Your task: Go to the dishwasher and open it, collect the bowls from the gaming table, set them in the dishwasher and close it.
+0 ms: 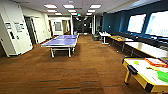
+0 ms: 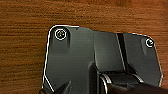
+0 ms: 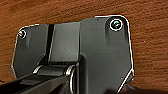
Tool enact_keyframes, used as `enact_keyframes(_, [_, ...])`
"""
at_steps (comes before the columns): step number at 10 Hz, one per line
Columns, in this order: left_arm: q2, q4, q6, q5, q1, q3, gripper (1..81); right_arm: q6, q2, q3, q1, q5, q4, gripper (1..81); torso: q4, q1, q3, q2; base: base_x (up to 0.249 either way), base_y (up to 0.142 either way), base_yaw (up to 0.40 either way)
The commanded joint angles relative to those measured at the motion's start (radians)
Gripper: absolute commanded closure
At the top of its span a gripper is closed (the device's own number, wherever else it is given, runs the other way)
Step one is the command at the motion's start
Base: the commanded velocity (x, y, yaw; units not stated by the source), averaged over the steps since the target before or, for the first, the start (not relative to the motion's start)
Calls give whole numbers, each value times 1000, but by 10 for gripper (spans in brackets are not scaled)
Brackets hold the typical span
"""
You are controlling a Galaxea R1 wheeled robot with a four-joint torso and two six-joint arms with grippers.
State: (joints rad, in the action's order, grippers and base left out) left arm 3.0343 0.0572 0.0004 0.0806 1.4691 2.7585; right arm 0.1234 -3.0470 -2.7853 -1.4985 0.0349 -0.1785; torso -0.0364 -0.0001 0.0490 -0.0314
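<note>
Brown carpet [image 1: 75, 72] lies nearest. I see the gaming table [image 1: 143, 72] well right of the ping-pong table [image 1: 61, 41], a green bowl [image 1: 163, 75] on it awaiting collection. Claw states I cannot tell.

the robot's dark plate [image 3: 100, 57] is taking up much of the right wrist view, with a round fitting [image 3: 116, 24] shining at one corner and a smaller one [image 3: 22, 33] at another. the jointed bar [image 3: 50, 75] is lying across it. brown carpet [image 3: 150, 37] with a fine streaked grain is showing behind, perhaps blurred.
</note>
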Motion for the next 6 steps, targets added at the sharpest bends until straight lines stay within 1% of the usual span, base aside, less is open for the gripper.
enact_keyframes(1, [-6,-7,6,-48,-56,3,10,2,-3,1,50,-52,1,10,0,0,0,0,0,0,178])
enact_keyframes(2, [-6,-7,6,-47,-57,3,10,2,-3,1,50,-53,1,10,0,0,0,0,0,0,161])
enact_keyframes(3, [-6,-7,6,-48,-57,3,10,2,-3,1,50,-53,1,10,0,0,0,0,0,0,0])
enact_keyframes(6, [-6,-10,7,-48,-57,3,10,2,-3,1,49,-52,1,10,0,0,0,0,0,0,-309])
